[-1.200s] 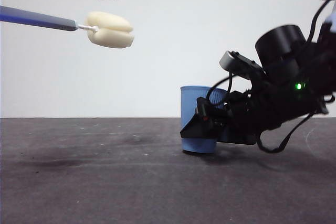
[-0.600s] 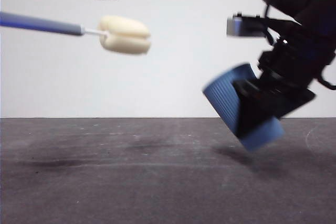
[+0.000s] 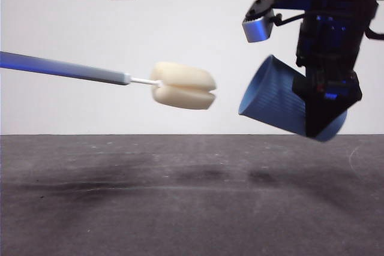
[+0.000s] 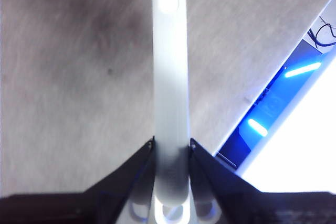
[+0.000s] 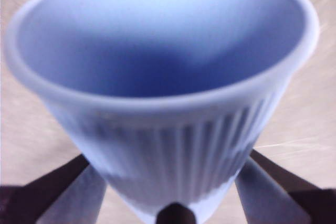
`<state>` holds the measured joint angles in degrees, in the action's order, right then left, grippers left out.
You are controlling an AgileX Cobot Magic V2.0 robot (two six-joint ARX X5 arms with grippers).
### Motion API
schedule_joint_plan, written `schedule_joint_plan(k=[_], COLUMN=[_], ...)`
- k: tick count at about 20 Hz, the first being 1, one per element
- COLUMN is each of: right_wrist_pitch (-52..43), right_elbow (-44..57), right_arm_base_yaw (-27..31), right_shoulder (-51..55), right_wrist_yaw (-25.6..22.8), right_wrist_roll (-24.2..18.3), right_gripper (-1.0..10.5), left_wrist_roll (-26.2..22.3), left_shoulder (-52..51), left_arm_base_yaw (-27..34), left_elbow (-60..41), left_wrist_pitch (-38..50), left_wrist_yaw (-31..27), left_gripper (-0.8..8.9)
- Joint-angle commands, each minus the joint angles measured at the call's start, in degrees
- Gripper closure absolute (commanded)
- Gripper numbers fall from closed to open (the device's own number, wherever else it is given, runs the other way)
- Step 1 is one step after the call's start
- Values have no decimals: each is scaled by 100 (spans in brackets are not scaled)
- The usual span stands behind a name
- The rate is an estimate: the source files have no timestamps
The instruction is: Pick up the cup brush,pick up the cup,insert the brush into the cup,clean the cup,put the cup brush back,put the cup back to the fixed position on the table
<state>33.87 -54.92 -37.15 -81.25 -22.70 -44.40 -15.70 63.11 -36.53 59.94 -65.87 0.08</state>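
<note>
Two grips, both aloft: my left gripper clenches the stiff, light brush by its handle, my right gripper clamps the thin, ribbed cup near its base.

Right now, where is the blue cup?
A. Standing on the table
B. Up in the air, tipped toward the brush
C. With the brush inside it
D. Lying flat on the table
B: the right tool holds the cup clear above the table, its mouth tipped toward the brush, whose sponge is not yet inside.
</note>
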Motion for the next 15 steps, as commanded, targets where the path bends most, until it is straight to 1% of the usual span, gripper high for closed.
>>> schedule_joint_plan(k=[1, 3, 8, 11, 13, 15], right_wrist_pitch=[105, 127, 59, 59, 59, 66], right_elbow=[-20, -20, -22, -22, -22, -22], right_arm_base_yaw=[-142, -267, -474, -634, -774, -927], right_shoulder=[-26, -26, -28, -28, -28, -28], right_wrist_yaw=[-190, -238, -483, -492, -507, -627], right_wrist_roll=[-632, -817, -968, -1029, -1058, -1078], right_gripper=[963, 963, 964, 964, 964, 964], left_wrist_roll=[-81, -83, -11, 195, 380, 542], left_shoulder=[0, 15, 68, 293, 584, 866], left_arm_base_yaw=[-144, -269, -675, -903, -1054, -1165], left_elbow=[-7, -7, -7, -7, -7, -7], left_wrist_pitch=[175, 142, 162, 341, 627, 988], left_wrist_yaw=[46, 52, 66, 151, 151, 179], left_gripper=[822, 822, 822, 822, 822, 822])
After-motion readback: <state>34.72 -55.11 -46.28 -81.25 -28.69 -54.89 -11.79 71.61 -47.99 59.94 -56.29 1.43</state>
